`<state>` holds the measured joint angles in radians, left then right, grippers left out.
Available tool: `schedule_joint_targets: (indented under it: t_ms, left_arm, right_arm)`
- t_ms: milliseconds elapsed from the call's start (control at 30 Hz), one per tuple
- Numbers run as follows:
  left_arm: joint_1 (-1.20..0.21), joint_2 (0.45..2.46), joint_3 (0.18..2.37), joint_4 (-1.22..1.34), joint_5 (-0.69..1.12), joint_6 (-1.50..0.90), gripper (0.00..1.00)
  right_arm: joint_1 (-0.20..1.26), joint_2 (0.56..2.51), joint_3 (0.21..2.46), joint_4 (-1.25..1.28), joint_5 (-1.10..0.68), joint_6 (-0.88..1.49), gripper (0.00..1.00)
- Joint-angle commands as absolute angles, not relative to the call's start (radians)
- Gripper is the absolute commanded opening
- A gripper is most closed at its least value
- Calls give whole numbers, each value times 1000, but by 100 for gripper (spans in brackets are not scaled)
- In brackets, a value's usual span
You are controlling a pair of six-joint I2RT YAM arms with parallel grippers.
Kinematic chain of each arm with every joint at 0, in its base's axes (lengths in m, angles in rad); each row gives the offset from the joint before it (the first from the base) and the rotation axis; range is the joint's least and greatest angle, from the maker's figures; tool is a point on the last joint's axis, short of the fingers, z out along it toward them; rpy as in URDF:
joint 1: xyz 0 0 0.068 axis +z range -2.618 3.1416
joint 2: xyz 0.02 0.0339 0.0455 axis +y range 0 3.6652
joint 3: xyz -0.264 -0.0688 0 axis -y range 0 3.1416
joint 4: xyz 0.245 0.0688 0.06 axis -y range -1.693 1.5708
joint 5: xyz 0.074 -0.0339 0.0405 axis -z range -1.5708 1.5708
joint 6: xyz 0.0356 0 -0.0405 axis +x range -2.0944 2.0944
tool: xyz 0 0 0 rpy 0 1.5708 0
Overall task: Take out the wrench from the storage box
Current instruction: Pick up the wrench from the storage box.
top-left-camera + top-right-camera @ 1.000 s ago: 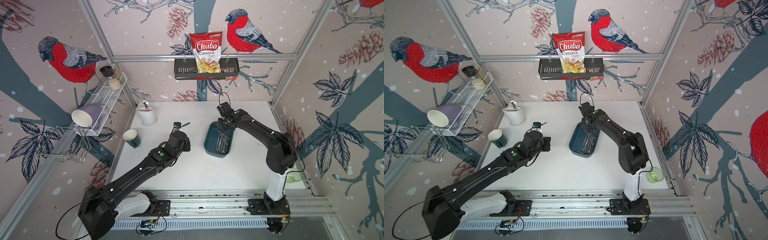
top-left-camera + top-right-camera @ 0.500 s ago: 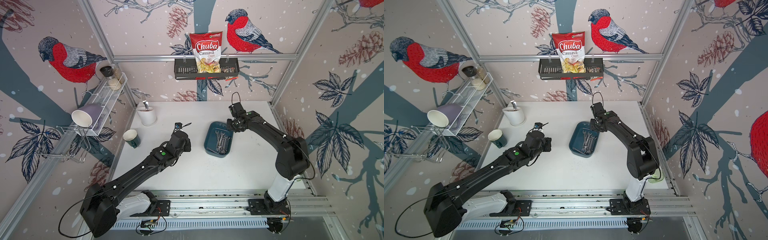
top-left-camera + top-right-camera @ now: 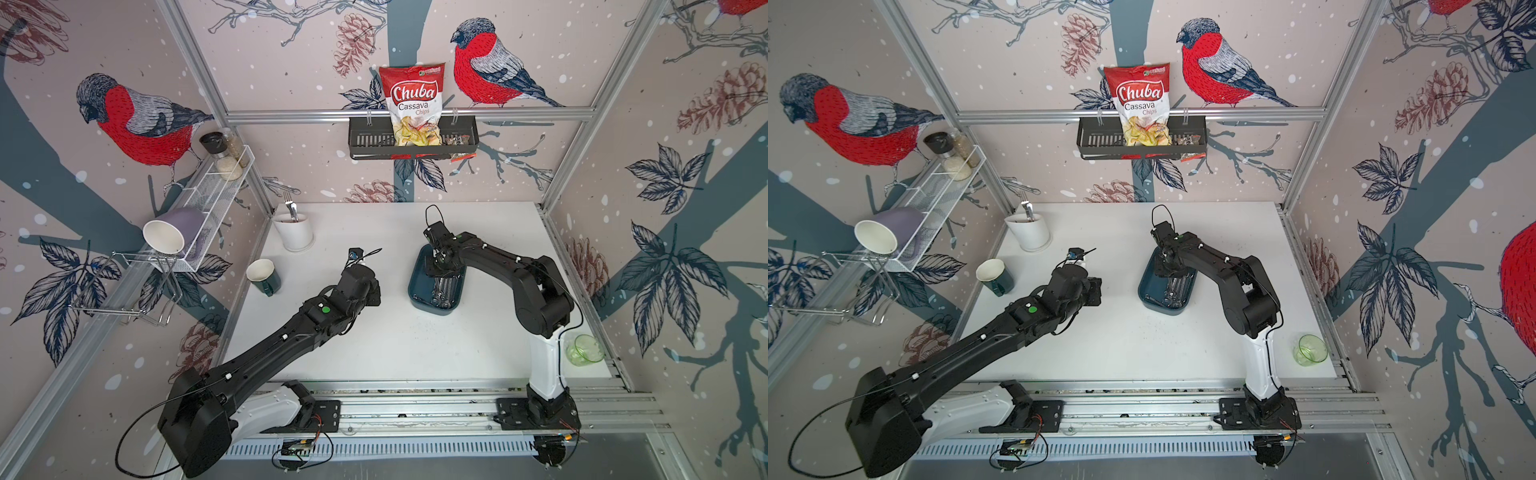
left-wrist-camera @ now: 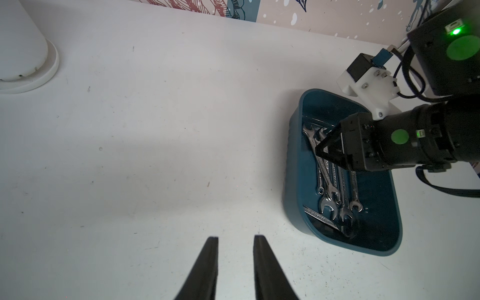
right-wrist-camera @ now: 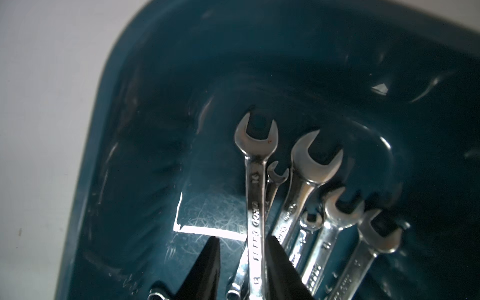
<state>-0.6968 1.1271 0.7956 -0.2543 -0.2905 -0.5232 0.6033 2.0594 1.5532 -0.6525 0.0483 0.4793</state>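
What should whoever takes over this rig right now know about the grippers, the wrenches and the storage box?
Left gripper: open, empty, over the table beside the storage box.
Right gripper: open, down inside the box, its fingers either side of one wrench, not closed on it.
The other wrenches lie alongside it in the box.
Done: the approach only. Left: close on the wrench, lift it out, put it on the table.

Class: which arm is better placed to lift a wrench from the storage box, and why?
Right. The right tool is down inside the storage box, open, straddling one wrench. The left tool hangs open over the table, apart from the box.
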Motion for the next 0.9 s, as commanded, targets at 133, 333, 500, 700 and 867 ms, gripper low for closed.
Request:
schedule_joint_targets:
  t_ms: [133,333,500,700,867]
  left_arm:
    - [-695,1119,790,-239,-301,-521,29]
    - [-695,1118,790,-239,-300,-521,29]
    - [-695,1116,790,-239,-298,-520,29]
    - [-695,1119,788,-237,-295,-523,29]
    - [-695,1115,787,-240,-296,-521,29]
  right_arm:
    - [613,2091,1548,-647,56,505,34]
    - [616,2105,1545,-662,78,520,34]
    - [623,2117,1554,-681,102,527,34]
    - [622,2128,1554,-683,108,529,32]
    - [621,2137,1555,-690,120,528,22]
